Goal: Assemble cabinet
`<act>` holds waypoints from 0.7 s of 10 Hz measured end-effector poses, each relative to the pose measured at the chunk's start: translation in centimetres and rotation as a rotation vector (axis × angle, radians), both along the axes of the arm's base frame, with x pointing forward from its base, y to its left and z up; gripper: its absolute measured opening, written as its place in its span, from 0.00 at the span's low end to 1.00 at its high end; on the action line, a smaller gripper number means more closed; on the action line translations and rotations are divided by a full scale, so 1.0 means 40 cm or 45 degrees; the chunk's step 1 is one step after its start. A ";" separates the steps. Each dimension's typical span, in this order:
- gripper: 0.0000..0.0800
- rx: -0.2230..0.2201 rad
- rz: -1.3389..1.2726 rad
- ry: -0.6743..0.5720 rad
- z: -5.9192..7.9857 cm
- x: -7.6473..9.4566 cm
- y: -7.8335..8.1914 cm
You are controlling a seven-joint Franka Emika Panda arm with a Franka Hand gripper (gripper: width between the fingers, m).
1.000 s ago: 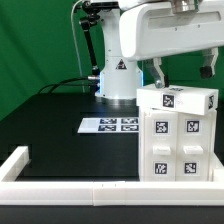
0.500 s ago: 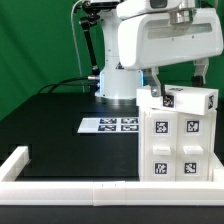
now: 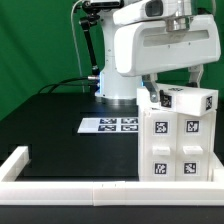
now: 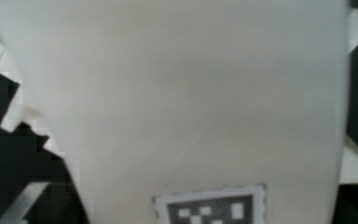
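Note:
The cabinet (image 3: 178, 135) is a white box with black-and-white tags, standing at the exterior view's right against the front rail. My gripper (image 3: 172, 86) hangs just above its top panel (image 3: 185, 99). The two fingers are spread wide, and the left fingertip (image 3: 148, 92) is down by the top's front left corner. The jaws hold nothing. In the wrist view a white cabinet panel (image 4: 176, 100) fills almost the whole picture, with one tag (image 4: 211, 208) on it. My fingers show only in part there, at the bottom corners.
The marker board (image 3: 110, 125) lies flat on the black table, left of the cabinet. The white rail frame (image 3: 60, 186) runs along the front edge and left corner. The arm's base (image 3: 118, 85) stands behind, in front of a green backdrop.
My hand has come down and shifted toward the exterior view's left, from higher above the cabinet to close over its top. The fingers stay spread. The cabinet has not moved.

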State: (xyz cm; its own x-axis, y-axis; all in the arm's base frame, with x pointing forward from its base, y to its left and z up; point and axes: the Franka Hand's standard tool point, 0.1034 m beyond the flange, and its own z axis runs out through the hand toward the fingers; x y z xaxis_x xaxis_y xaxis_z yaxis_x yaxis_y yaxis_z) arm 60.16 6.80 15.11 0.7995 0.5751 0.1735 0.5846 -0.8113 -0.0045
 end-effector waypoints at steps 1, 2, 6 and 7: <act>0.69 0.002 -0.016 0.001 0.000 0.000 -0.001; 0.70 0.007 -0.054 0.005 0.000 0.000 -0.001; 0.70 0.067 -0.438 0.009 0.003 0.002 -0.003; 0.70 0.088 -0.567 0.009 0.004 0.001 -0.003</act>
